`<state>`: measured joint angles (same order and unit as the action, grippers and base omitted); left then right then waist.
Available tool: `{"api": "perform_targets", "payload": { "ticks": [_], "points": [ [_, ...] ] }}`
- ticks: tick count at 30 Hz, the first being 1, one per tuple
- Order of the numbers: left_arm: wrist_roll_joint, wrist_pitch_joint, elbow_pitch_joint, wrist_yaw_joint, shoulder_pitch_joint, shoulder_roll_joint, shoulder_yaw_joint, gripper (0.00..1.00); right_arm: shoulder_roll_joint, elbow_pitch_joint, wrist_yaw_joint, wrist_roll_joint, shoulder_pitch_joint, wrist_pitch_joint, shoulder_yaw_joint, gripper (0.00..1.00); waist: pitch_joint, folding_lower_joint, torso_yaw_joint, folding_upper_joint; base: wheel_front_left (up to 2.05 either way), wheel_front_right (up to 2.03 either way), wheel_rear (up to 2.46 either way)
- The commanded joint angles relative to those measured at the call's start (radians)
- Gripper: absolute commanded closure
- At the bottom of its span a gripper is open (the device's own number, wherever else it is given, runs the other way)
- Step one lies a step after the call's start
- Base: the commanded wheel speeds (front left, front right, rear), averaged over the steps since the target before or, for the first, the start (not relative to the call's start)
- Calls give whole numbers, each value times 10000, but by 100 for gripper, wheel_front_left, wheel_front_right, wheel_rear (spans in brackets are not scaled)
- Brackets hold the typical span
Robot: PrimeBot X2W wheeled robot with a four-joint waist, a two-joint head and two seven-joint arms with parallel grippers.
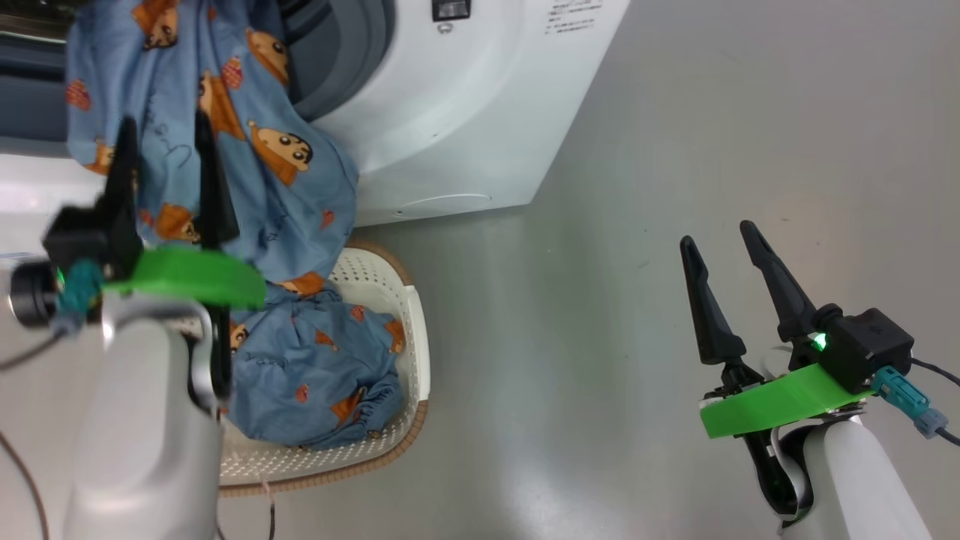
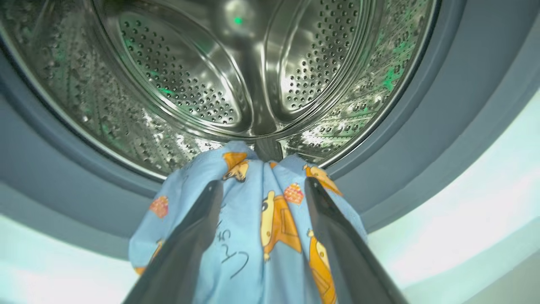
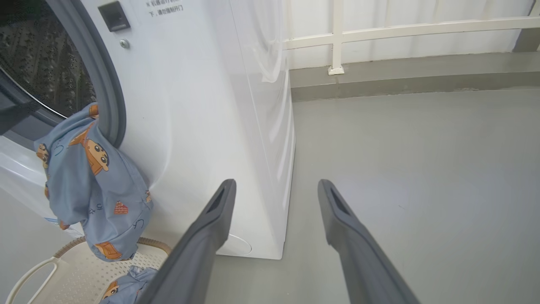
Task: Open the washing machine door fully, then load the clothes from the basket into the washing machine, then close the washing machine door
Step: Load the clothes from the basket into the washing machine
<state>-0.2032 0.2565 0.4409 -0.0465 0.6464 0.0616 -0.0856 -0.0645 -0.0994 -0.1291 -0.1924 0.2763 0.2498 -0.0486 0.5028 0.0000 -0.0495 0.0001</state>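
Note:
The washing machine (image 1: pixel 465 112) stands with its mouth uncovered; the washing machine door is out of view. One piece of the clothes (image 1: pixel 247 172) hangs from the grey gasket (image 2: pixel 422 139) down toward the basket (image 1: pixel 416 330). My left gripper (image 1: pixel 165 120) is open in front of this cloth, and the fabric (image 2: pixel 253 236) lies between its spread fingers below the steel drum (image 2: pixel 190 84). A second bundle of clothes (image 1: pixel 315 382) lies in the basket. My right gripper (image 1: pixel 717 233) is open over the floor to the right, holding nothing.
Grey floor (image 1: pixel 600 337) spreads right of the machine and the basket. In the right wrist view, the right gripper (image 3: pixel 276 181) points past the machine's corner (image 3: pixel 270 236) toward a white railing (image 3: pixel 337 38) and a low kerb at the back.

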Motion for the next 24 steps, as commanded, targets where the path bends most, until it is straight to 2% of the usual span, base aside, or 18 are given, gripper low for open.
{"api": "perform_targets", "payload": {
  "ticks": [1,24],
  "points": [
    [-56,53,-474,73,-496,249,214,0,-16,257,-16,20,-107,120,-159,0,-58,0,67,-1,0,0,0],
    [-580,-887,-3464,-401,-4119,265,216,0,-256,291,-16,71,-439,120,-63,0,-248,0,370,-1,0,0,0]
  ]
}}
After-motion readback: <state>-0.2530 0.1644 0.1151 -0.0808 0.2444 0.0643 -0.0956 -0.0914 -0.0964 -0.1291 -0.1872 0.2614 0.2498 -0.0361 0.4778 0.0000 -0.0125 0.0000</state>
